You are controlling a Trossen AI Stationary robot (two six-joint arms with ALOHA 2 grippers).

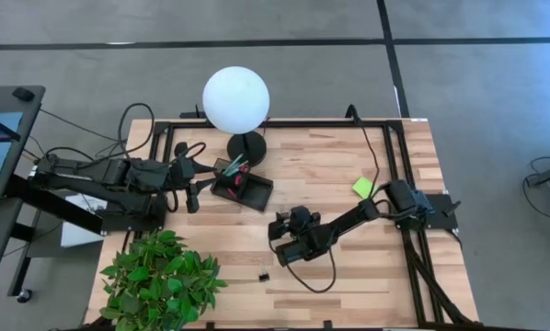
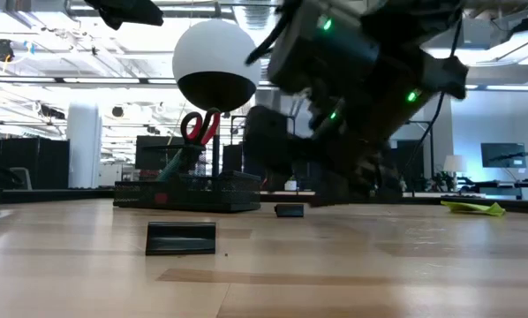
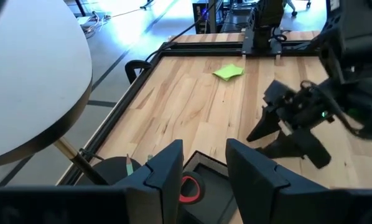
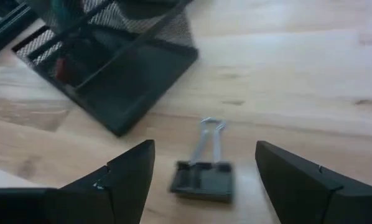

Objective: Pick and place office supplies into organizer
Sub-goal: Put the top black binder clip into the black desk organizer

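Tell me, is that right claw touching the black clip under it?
Apart. In the right wrist view the binder clip lies on bare wood between the open right gripper fingers.

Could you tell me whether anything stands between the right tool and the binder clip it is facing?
Nothing visible does. The right tool is open, and the binder clip lies on bare wood between its fingers, clear of the organizer beyond it.

Bright, even overhead light; soft shadows on pale wooden tabletop [image 1: 330, 184]. Low view backlit, glare from ceiling strips; right wrist view motion-blurred.
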